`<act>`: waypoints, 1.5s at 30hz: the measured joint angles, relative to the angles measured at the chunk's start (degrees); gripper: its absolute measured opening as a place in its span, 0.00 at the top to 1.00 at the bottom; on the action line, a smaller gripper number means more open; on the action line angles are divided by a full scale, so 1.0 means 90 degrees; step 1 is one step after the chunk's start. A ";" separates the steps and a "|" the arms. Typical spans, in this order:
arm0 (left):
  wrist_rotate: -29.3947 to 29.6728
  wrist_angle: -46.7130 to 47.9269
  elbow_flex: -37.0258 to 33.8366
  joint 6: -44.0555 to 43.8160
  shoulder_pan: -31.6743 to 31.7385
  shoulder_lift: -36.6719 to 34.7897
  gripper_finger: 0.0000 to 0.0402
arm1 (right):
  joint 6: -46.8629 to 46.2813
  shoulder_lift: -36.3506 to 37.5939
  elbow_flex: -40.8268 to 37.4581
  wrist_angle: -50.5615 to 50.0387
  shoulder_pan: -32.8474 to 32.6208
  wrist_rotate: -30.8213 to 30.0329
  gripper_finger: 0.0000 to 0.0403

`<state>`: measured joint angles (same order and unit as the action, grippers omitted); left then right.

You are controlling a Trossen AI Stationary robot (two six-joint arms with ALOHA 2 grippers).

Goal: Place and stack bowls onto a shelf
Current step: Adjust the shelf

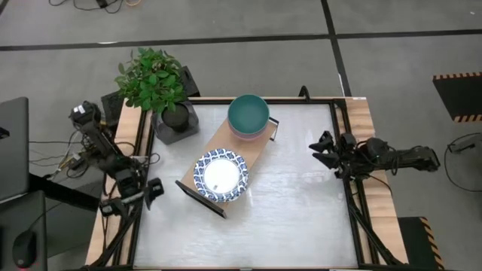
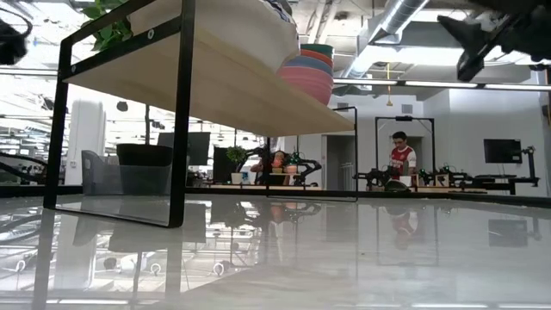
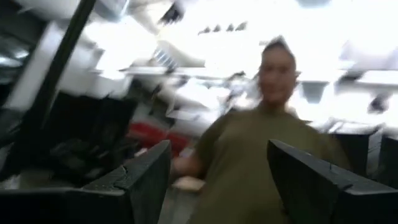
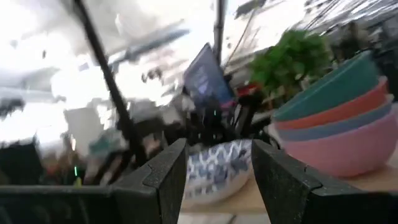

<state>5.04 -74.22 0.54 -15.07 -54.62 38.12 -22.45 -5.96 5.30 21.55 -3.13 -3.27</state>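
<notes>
From my seat the room's a big open lab: grey floor [image 1: 226, 53] with dark seams, a hazard-striped mat [image 1: 458, 94] off to one side, exposed ceiling ducts [image 2: 392, 21], a person in a red shirt [image 2: 399, 157] at benches, a monitor [image 2: 501, 151] nearby.

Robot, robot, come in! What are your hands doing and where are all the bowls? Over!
Left gripper open, parked at table's left edge. Right gripper open, at right edge. Plain bowls and patterned dishes stacked on the shelf. Nothing in the way.
</notes>
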 joint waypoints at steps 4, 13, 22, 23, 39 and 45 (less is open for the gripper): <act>-0.1653 -0.0029 -0.0002 -0.0891 0.0894 -0.1041 0.37 | -0.0322 0.0009 -0.0113 0.1189 -0.0028 -0.0461 0.49; -0.2050 0.2203 -0.0006 -0.2055 0.2498 -0.4235 0.37 | -0.0336 0.0455 -0.0102 0.2406 -0.0033 -0.0597 0.49; -0.2416 0.3769 0.0019 -0.1851 0.3510 -0.4212 0.37 | 0.0256 0.0644 0.0095 0.0777 -0.0026 -0.0454 0.49; -0.2303 0.4069 0.0003 -0.1750 0.3591 -0.4219 0.37 | -0.0025 0.0644 0.0079 0.0139 -0.0024 -0.0507 0.49; -0.0744 0.7517 -0.0008 -0.0016 0.4566 -0.4212 0.37 | 0.0853 0.0643 -0.0300 -0.2332 -0.0418 -0.0462 0.49; -0.1262 0.7964 -0.0008 -0.0059 0.4880 -0.4205 0.37 | 0.0697 0.0545 -0.0483 -0.2221 -0.0431 -0.0449 0.49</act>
<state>-6.31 -2.54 0.47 -15.60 -10.70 0.27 -16.18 -1.05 0.95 1.56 -7.01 -7.31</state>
